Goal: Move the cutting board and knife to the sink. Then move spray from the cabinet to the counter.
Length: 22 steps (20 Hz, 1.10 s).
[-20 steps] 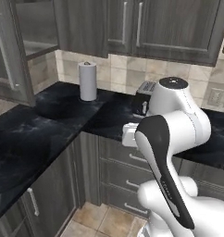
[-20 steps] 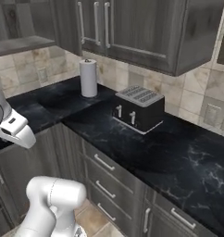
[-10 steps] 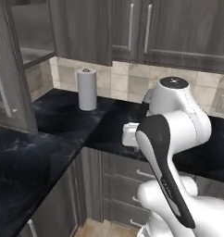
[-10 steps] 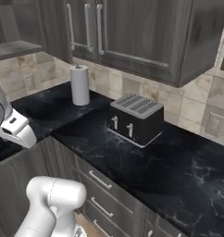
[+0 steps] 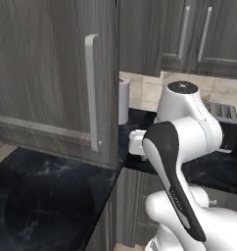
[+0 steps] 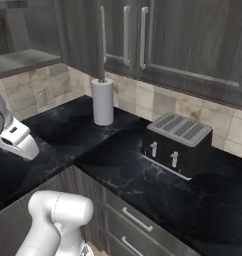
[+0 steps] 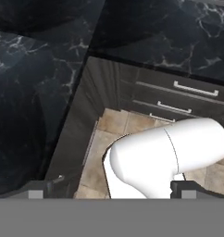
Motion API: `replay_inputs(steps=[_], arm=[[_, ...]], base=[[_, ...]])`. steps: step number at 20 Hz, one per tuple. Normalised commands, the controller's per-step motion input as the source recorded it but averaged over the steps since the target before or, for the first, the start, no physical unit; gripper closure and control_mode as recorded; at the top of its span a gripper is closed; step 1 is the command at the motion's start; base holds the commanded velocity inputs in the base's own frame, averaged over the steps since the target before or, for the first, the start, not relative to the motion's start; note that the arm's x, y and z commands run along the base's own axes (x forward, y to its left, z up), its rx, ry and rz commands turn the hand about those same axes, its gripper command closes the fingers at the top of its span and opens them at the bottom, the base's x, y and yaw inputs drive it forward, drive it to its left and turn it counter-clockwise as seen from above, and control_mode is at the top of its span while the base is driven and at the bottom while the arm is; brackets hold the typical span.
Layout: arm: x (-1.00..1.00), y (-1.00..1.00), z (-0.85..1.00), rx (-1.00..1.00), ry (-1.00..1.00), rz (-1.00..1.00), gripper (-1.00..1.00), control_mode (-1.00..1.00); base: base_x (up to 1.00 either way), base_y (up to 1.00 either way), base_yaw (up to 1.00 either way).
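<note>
Right now the cabinet (image 5: 52, 78) door with its long bar handle (image 5: 93, 93) hangs above the black table (image 6: 143, 175), left of the toaster (image 6: 175, 142) and paper-towel roll (image 6: 103, 101). Claw (image 7: 109, 190) points at the floor; tips barely seen, spread or pressed can't tell. Spray's place can't be told; judged light, rigid, slick, so pinch the body below the neck.
</note>
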Motion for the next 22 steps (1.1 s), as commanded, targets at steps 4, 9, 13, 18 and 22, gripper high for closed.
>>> replay_inputs(steps=[4,9,13,18,22], arm=[[0.00,0.00,0.00,0.00,0.00,0.00,-1.00,1.00],[0.00,0.00,0.00,0.00,0.00,0.00,-1.00,1.00],[0.00,0.00,0.00,0.00,0.00,0.00,-1.00,1.00],[0.00,0.00,0.00,0.00,0.00,0.00,-1.00,1.00],[0.00,0.00,0.00,0.00,0.00,0.00,-1.00,1.00]], base=[[0.85,0.15,0.05],[0.76,0.02,0.32],[0.30,0.04,0.70],[0.40,0.00,0.83],[0.80,-0.03,0.77]])
